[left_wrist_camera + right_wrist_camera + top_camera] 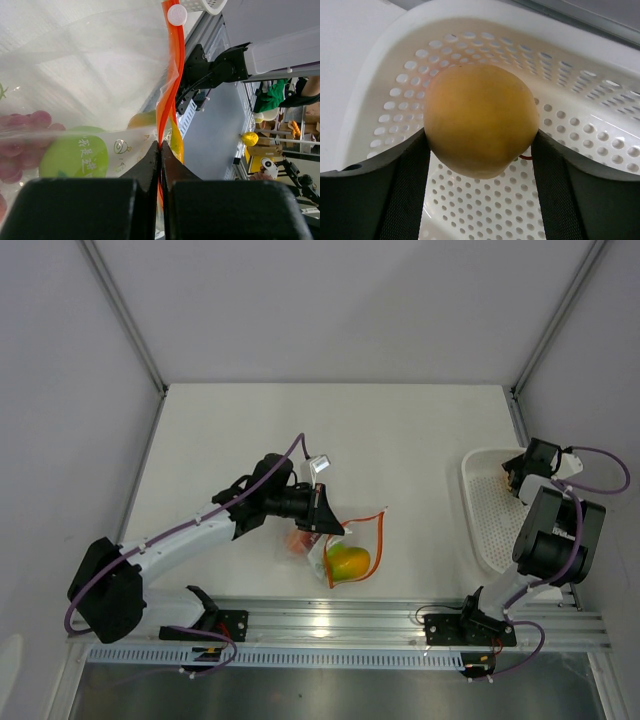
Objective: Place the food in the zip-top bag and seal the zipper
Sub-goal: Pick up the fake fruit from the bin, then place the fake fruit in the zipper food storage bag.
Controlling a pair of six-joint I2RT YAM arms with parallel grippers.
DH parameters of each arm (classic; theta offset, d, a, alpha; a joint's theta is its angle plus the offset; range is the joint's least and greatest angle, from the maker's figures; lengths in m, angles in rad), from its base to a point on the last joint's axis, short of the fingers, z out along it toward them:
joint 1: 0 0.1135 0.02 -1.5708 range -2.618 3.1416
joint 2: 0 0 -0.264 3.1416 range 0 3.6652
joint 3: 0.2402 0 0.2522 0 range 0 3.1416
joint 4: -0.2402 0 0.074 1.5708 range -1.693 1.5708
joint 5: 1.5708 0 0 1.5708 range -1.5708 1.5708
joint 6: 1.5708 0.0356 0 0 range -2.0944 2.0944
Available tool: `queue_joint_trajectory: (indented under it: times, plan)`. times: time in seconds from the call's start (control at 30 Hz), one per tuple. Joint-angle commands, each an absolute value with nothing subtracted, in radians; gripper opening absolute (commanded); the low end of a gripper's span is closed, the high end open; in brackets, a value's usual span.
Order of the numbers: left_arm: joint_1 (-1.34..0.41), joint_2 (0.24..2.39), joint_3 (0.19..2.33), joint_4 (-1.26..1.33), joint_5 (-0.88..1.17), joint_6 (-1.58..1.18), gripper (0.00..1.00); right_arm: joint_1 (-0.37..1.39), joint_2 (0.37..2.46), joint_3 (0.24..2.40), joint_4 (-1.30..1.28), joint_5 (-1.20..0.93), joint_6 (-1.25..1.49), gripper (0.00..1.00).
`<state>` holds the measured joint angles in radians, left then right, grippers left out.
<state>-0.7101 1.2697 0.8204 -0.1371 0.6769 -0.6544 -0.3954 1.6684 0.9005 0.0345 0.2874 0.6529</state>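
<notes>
The clear zip-top bag (345, 545) lies on the table with its mouth lifted. My left gripper (322, 512) is shut on the orange-red zipper (170, 85), the strip pinched between the jaws (160, 145), its white tab (176, 15) at the far end. Inside the bag are dark red food (20, 145) and a yellow fruit (348, 562). My right gripper (510, 480) reaches into the white mesh basket (480, 525). There its fingers (405, 190) press both sides of a yellow-orange fruit (480, 115).
The basket wall (380, 75) curves close around the right gripper. The aluminium rail (400, 625) with both arm bases runs along the near edge. Frame posts stand at the back corners.
</notes>
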Motion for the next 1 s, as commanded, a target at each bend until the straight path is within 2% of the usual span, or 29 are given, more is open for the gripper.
queue_joint_trajectory:
  times: [0.0, 0.2, 0.37, 0.5, 0.57, 0.8, 0.97]
  plan:
    - [-0.703, 1.275, 0.857, -0.089, 0.696, -0.652, 0.01, -0.4, 1.6, 0.874, 0.045, 0.265, 0.632, 0.18]
    - [-0.703, 1.267, 0.862, -0.083, 0.701, -0.663, 0.01, -0.376, 1.464, 0.815, 0.006, 0.238, 0.62, 0.09]
    - [-0.703, 1.249, 0.853, -0.08, 0.692, -0.669, 0.01, -0.351, 1.323, 0.787, -0.103, 0.21, 0.592, 0.08]
    - [-0.704, 1.224, 0.851, -0.081, 0.678, -0.673, 0.01, -0.315, 1.159, 0.782, -0.19, 0.08, 0.557, 0.01]
    - [-0.703, 1.21, 0.854, -0.084, 0.67, -0.673, 0.01, -0.275, 1.097, 0.782, -0.239, 0.052, 0.542, 0.0]
    - [-0.703, 1.16, 0.845, -0.075, 0.658, -0.703, 0.01, -0.028, 0.93, 0.825, -0.389, -0.124, 0.46, 0.0]
    - [-0.704, 1.118, 0.85, -0.08, 0.65, -0.727, 0.01, 0.237, 0.807, 0.844, -0.479, -0.262, 0.414, 0.0]
